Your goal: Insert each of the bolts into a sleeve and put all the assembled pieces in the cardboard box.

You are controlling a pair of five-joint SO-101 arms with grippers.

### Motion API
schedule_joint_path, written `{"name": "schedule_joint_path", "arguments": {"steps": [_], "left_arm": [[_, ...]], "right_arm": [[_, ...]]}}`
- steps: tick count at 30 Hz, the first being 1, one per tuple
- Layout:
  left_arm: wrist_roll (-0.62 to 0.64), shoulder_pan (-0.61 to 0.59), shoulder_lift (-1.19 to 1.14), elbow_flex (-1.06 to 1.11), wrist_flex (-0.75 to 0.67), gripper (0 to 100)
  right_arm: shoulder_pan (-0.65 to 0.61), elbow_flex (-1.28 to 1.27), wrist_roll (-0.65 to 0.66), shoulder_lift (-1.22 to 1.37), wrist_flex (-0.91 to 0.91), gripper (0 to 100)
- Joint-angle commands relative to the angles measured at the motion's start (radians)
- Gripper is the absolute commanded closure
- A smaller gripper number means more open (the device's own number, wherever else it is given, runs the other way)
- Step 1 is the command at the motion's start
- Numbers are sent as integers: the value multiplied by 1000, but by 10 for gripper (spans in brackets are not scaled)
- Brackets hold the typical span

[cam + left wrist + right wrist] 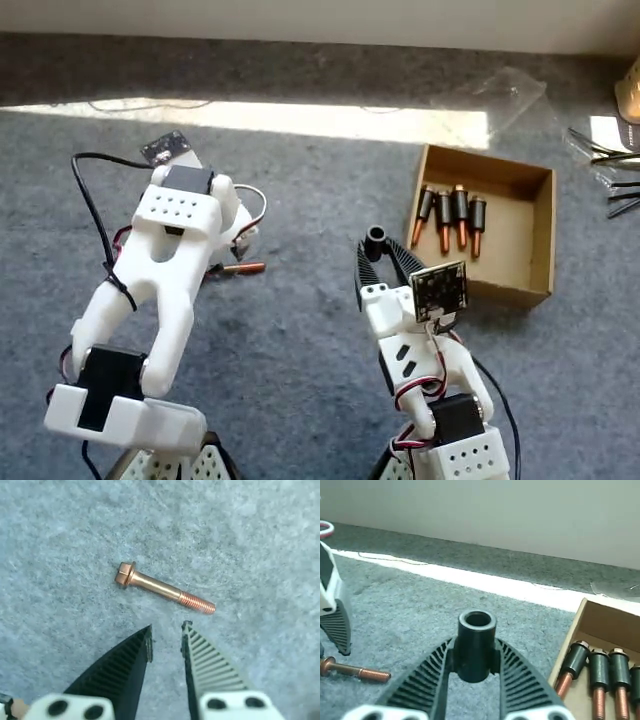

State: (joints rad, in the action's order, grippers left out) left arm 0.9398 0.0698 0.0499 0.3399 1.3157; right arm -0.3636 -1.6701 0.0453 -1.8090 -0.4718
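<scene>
A copper-coloured metal bolt with a flanged hex head is seen lying flat on the grey carpeted desk, just ahead of the fingertips of the left tool. That tool's two black ribbed fingers are spread with a gap between them and nothing is held; the bolt is set crosswise to the gap and is not touched. A short black cylindrical sleeve is pinched upright in the right tool, with its open bore turned up above the fingers. On the side of the right tool away from the left one, an open brown cardboard box is placed, in which four assembled pieces are laid side by side. The bolt is judged to be light, rigid and smooth, and apt to roll or skid on the nap when nudged. It would best be taken across the plain shank close behind the head, so that the threaded end is left free for the bore. The sleeve is judged stiff and light, and the grip around its lower body looks secure.
</scene>
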Motion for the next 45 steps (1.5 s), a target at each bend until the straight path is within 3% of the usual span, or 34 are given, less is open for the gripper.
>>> {"name": "schedule_joint_path", "arguments": {"steps": [1,7,10,16,22,27,45], "left_arm": [[124,-27,48,-4,-17,891],[381,-151,47,16,-86,891],[442,-163,47,102,-157,891],[451,-162,56,225,-328,895],[563,-120,56,225,-325,896],[569,-18,48,223,-331,896],[571,-50,47,312,-468,896]], "right_arm": [[13,-140,-3,-4,39,995],[13,-140,-3,-4,39,995],[13,-140,-3,-4,39,995],[13,-140,-3,-4,39,995],[13,-140,-3,-4,39,995],[13,-140,-3,-4,39,995],[15,-140,-3,-4,39,995]]}}
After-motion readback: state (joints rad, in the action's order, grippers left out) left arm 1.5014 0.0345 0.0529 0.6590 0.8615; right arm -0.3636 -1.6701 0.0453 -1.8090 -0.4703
